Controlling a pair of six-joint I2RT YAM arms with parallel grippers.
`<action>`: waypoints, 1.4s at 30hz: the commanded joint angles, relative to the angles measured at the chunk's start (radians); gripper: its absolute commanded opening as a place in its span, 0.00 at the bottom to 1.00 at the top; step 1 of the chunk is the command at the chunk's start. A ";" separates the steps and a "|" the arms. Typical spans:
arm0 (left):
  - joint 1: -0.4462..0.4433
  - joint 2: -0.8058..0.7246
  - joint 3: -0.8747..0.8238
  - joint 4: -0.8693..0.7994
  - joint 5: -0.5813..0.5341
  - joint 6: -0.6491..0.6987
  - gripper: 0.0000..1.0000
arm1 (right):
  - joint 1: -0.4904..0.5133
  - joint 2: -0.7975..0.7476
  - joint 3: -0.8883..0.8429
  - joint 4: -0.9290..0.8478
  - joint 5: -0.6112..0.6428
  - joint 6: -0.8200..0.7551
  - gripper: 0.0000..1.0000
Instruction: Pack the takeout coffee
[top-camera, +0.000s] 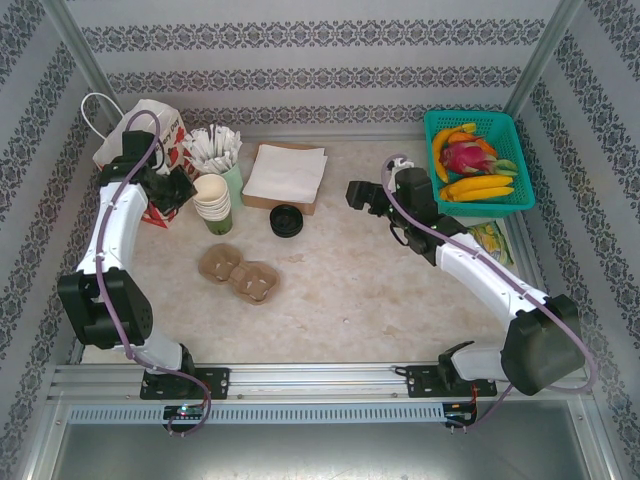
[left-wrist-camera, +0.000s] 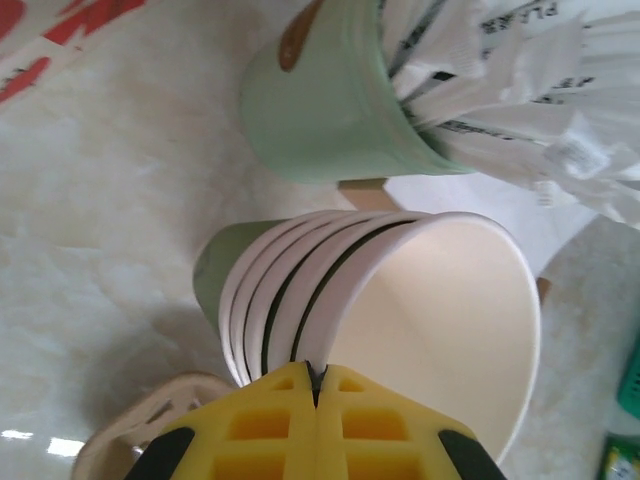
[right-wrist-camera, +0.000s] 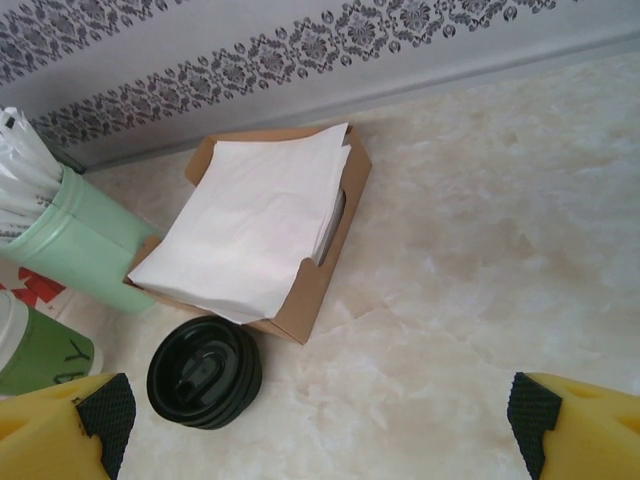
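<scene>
The pale marble-patterned table top (right-wrist-camera: 480, 250) looks smooth and a little glossy, and the round black plastic lid (right-wrist-camera: 205, 372) is smooth with a soft shine. The flat brown cardboard tray (right-wrist-camera: 322, 288) and the white paper napkins (right-wrist-camera: 250, 220) look matt. The stacked cream-rimmed paper cups (left-wrist-camera: 440, 300) are smooth inside, while the brown moulded-pulp cup carrier (top-camera: 240, 273) looks rough and dull.

A cardboard box of napkins (top-camera: 283, 178) sits at the back of the table (top-camera: 380, 290). Just left of the box stands a pale green cup of wrapped sticks (top-camera: 232, 178), and a stack of paper cups (top-camera: 212, 203) stands in front of that cup. Farther left is a paper bag (top-camera: 158, 128). Nearer than the box lies a cup carrier (top-camera: 238, 274). Well to the right of the box, a basket (top-camera: 475, 117) holds bananas (top-camera: 480, 186) and a dragon fruit (top-camera: 468, 155).
</scene>
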 joint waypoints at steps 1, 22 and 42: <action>-0.003 -0.045 -0.038 0.121 0.066 -0.050 0.00 | 0.019 0.004 0.049 -0.031 0.048 -0.046 0.98; -0.043 -0.025 -0.067 0.138 0.184 -0.103 0.00 | 0.185 0.539 0.376 0.328 -0.521 0.503 0.95; -0.043 -0.034 -0.114 0.159 0.176 -0.115 0.00 | 0.243 0.820 0.579 0.472 -0.593 0.695 0.76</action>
